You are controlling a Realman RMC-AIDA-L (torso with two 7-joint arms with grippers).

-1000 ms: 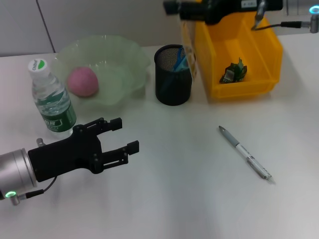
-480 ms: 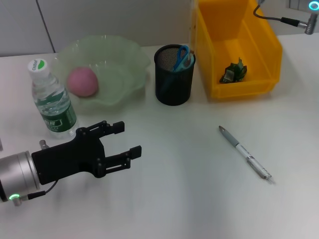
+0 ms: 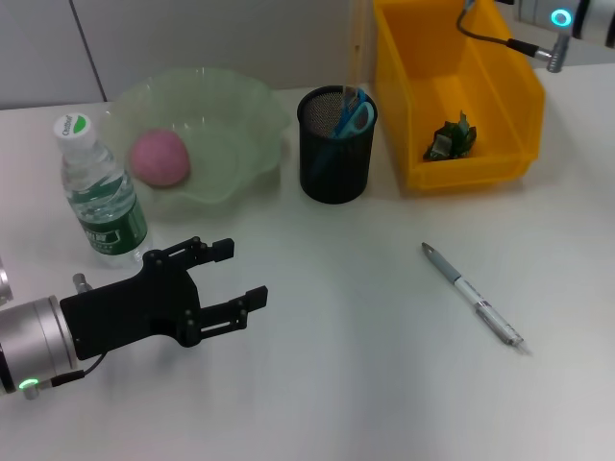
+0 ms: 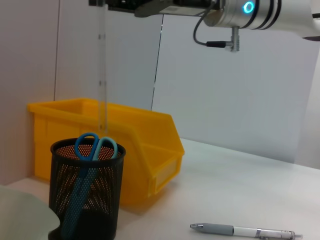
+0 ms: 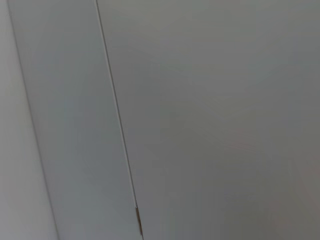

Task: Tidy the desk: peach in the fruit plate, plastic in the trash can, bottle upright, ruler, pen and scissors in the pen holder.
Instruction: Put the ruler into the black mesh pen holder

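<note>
The pink peach [image 3: 159,157] lies in the green fruit plate [image 3: 240,115]. Beside it the bottle [image 3: 101,192] stands upright. Blue scissors [image 3: 356,113] sit in the black mesh pen holder [image 3: 333,163]. A clear ruler [image 4: 102,75] hangs straight down just above the holder, its top meeting my right gripper [image 4: 150,6] at the picture's upper edge. The pen [image 3: 473,295] lies on the table to the right. Crumpled green plastic [image 3: 450,137] rests in the yellow trash can [image 3: 500,96]. My left gripper [image 3: 245,272] hovers open and empty in front of the bottle.
The right arm's wrist [image 3: 557,19], with a lit ring and a cable, hangs over the trash can's far corner. A grey panelled wall closes off the back of the white table; it fills the right wrist view.
The right gripper has moved out of the head view and its wrist has shifted left. The scissors' handles now show above the holder's rim. The left gripper has barely moved.
</note>
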